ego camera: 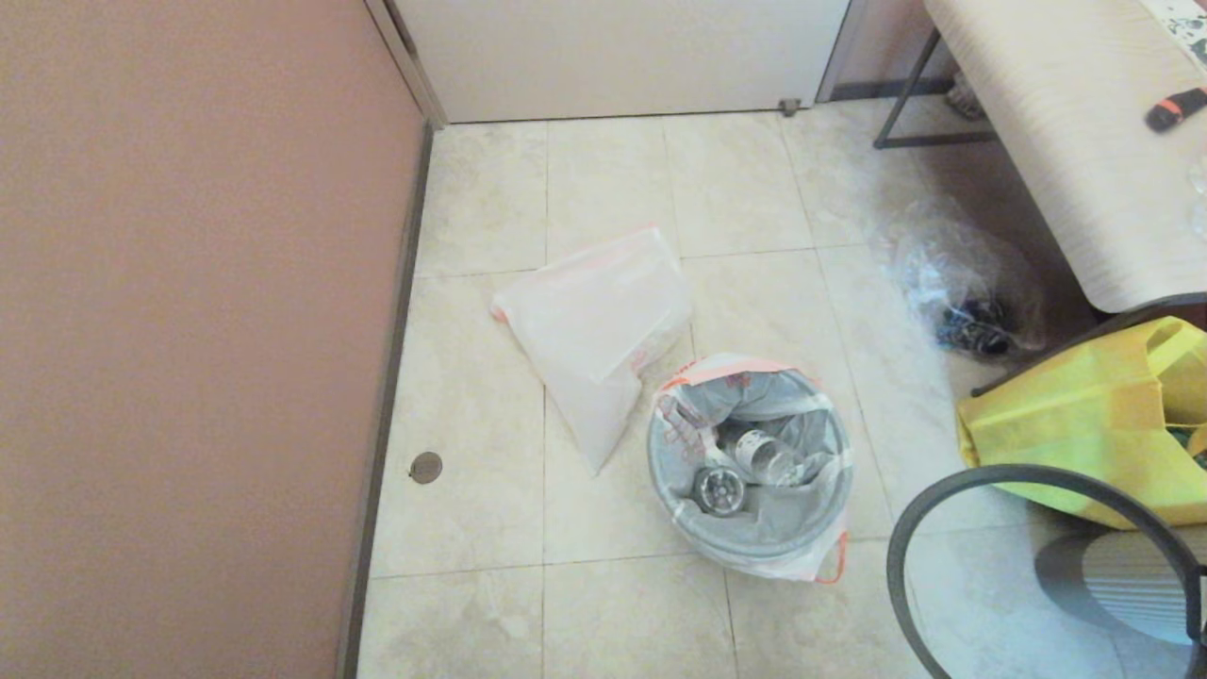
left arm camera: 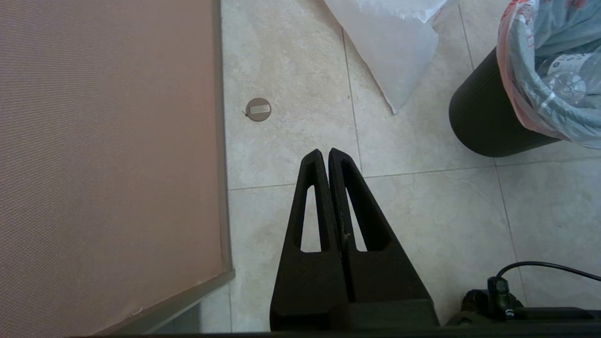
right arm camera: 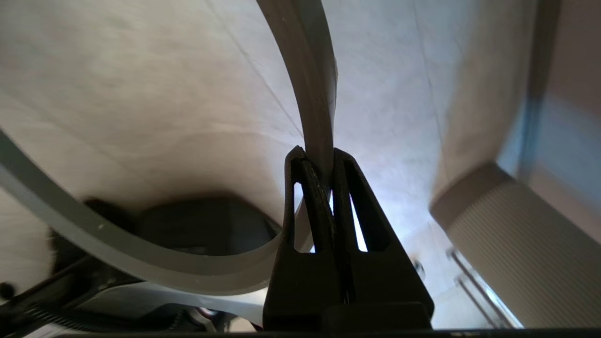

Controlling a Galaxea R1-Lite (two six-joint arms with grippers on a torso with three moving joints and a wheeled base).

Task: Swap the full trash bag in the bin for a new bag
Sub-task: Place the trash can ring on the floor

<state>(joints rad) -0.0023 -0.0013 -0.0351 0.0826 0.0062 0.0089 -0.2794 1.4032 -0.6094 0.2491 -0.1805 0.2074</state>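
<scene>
The bin (left arm camera: 483, 126) is a small black bucket standing on the tile floor. The full trash bag (ego camera: 783, 528) still lines it, its red-printed edge folded over the rim and bottles (ego camera: 764, 455) lying inside. The new bag (ego camera: 594, 330) lies flat and limp on the floor just behind and to the left of the bin. The dark grey rim ring (ego camera: 943, 500) is off the bin and held up at the lower right, with my right gripper (right arm camera: 319, 152) shut on its band (right arm camera: 310, 70). My left gripper (left arm camera: 325, 152) hangs shut and empty over bare tiles, near the wall and left of the bin.
A pink wall (ego camera: 189, 283) runs along the left, with a round floor drain (ego camera: 426, 467) near it. A yellow tote (ego camera: 1084, 424), a clear bag with dark items (ego camera: 962, 292) and a pale table (ego camera: 1066, 123) on metal legs crowd the right side.
</scene>
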